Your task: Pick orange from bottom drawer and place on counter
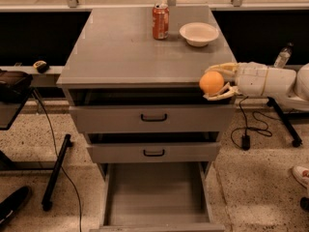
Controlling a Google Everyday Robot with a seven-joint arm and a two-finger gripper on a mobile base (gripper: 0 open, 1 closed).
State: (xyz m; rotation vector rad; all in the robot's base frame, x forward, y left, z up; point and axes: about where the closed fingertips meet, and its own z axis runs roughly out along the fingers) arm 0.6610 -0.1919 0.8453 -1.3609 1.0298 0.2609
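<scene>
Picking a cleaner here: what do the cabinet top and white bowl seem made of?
The counter: smooth grey, faint sheen reflecting light, likely painted metal or laminate. The bowl: matte off-white, plastic or ceramic, can't tell which. The pincer grips the orange beside the counter's front right corner.

One camera, raised and tilted down, faces the drawer fronts (116, 119) from moderately near, showing the counter (125, 47) from front to far edge. The gripper (215, 82), clasping the orange (210, 82), sits just off the counter's front right corner.
</scene>
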